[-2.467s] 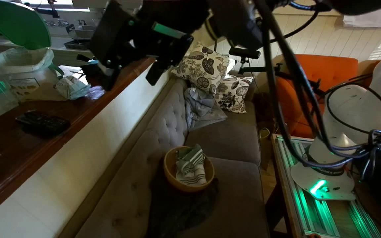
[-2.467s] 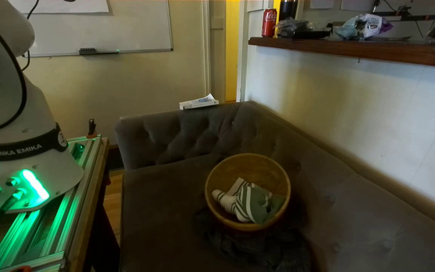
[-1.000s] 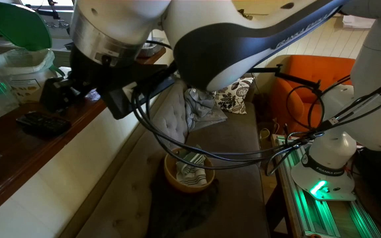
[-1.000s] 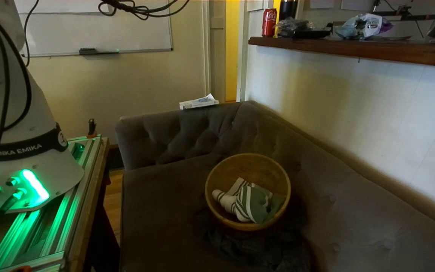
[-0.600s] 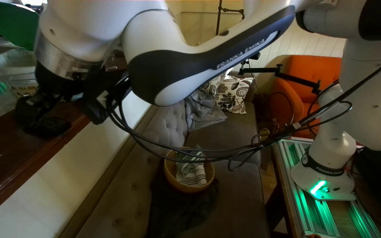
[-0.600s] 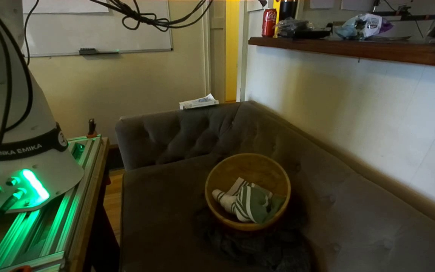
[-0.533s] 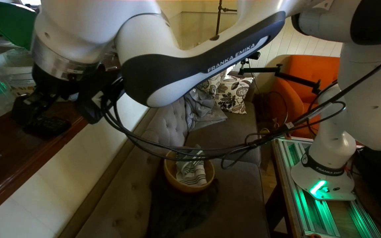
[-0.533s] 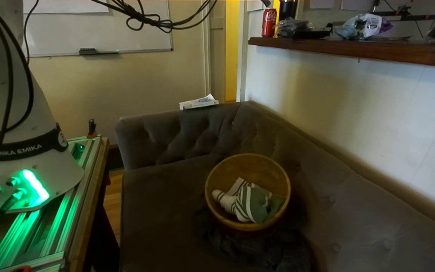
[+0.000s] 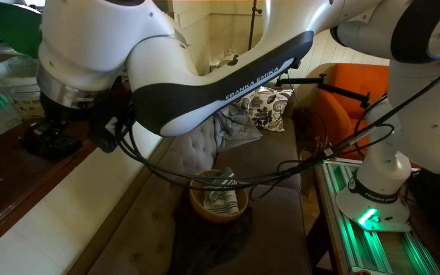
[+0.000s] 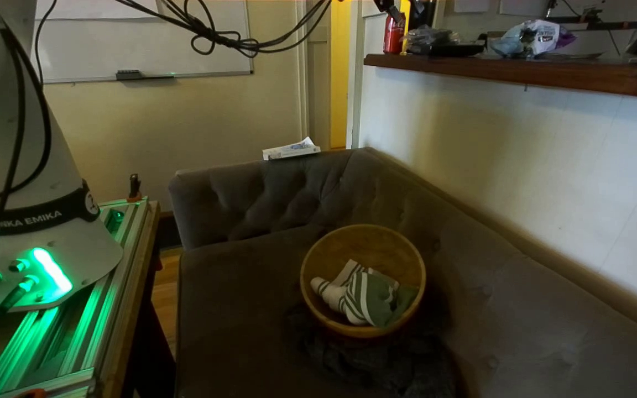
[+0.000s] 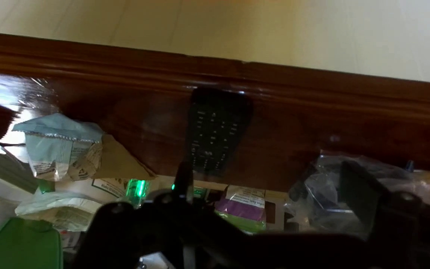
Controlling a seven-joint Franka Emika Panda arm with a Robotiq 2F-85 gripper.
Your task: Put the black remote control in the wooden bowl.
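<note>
On the wooden ledge (image 11: 293, 134), the black remote control (image 11: 217, 130) lies ungripped; the gripper (image 11: 265, 166) has its fingers (image 11: 360, 190) wide apart, the remote appearing nearer one in the wrist view. Best to centre over it, lower squarely and squeeze across its width before seeking the wooden bowl (image 10: 387, 247).

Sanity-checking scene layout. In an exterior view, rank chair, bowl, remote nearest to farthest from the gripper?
In an exterior view:
1. Remote: picture left, on the shelf.
2. Bowl: mid-picture, on the dark cloth on the sofa.
3. Chair: picture right, in the background.
</note>
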